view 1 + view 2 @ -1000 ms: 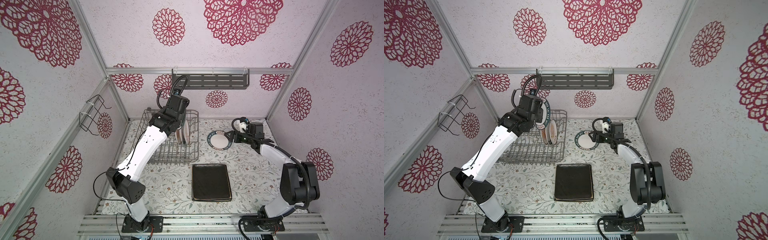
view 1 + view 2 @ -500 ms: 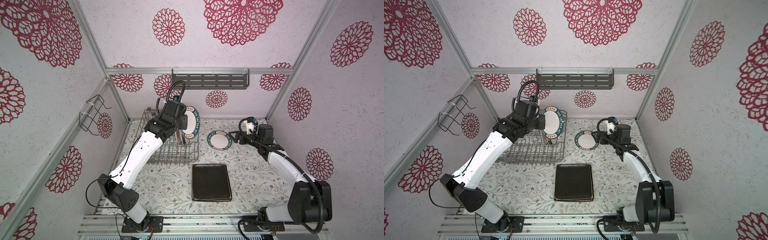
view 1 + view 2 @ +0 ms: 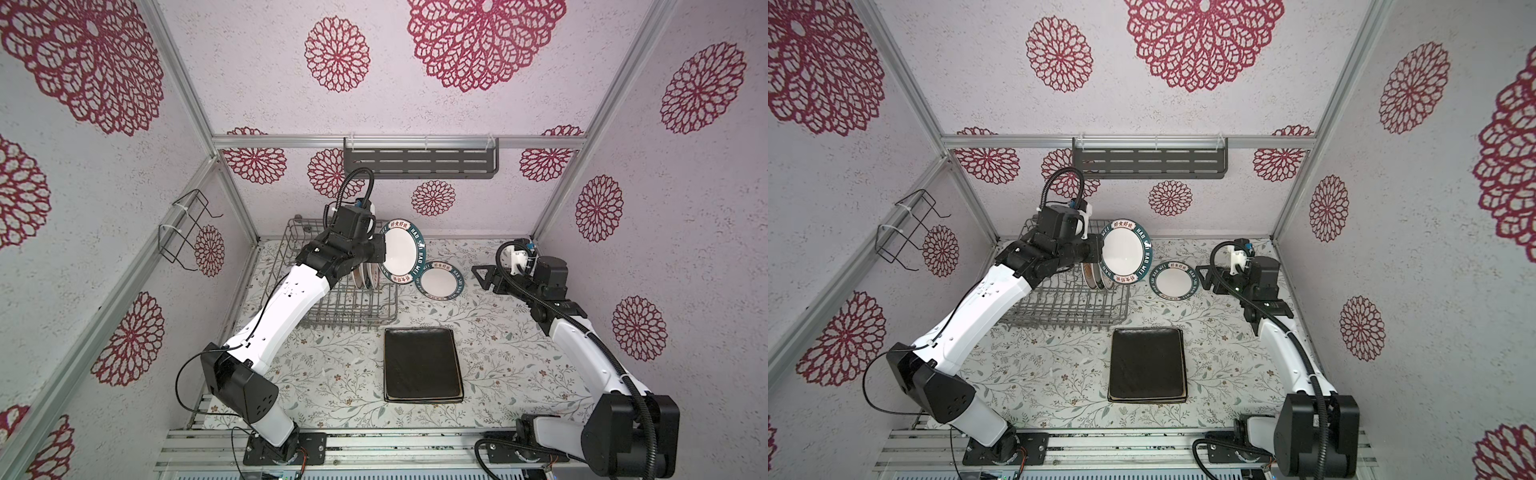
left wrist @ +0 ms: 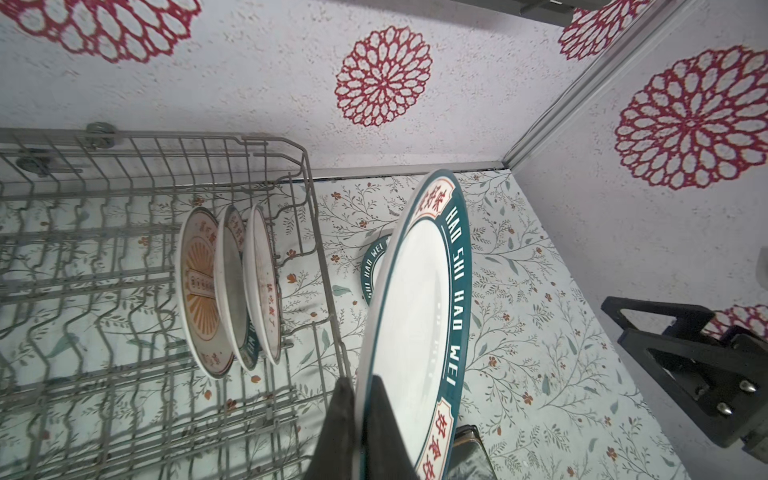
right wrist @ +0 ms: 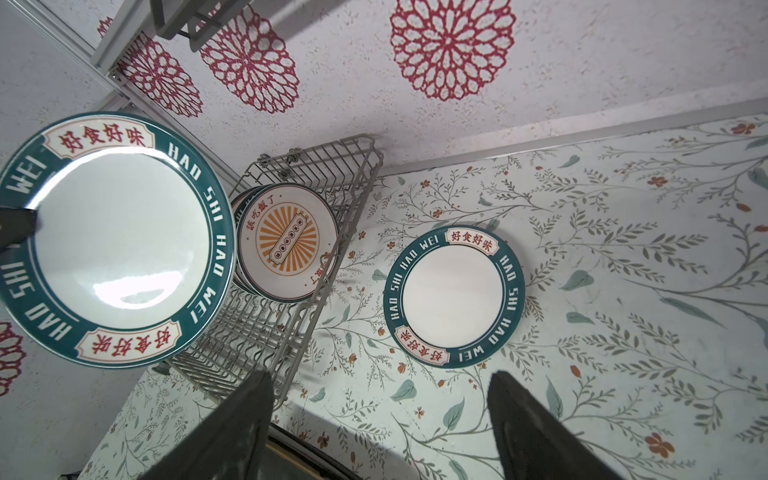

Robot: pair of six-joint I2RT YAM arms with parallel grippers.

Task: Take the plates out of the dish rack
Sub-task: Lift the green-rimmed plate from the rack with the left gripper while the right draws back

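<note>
The round teal-rimmed plate point(image 3: 401, 251), a second ago already held above the plates point(image 4: 232, 286) standing in the dish rack point(image 3: 345, 309), now hangs upright above the rack's right edge, its rim clenched in the left jaws. A matching plate point(image 3: 440, 280) lies flat on the surface point(image 3: 324, 374). The right jaws, spread wide and empty, have drawn back from it.

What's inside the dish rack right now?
In the dish rack, at least three round plates stand upright between tines, one showing an orange sunburst. They overlap, hiding the exact count; in both top views the left arm covers part of the rack.
</note>
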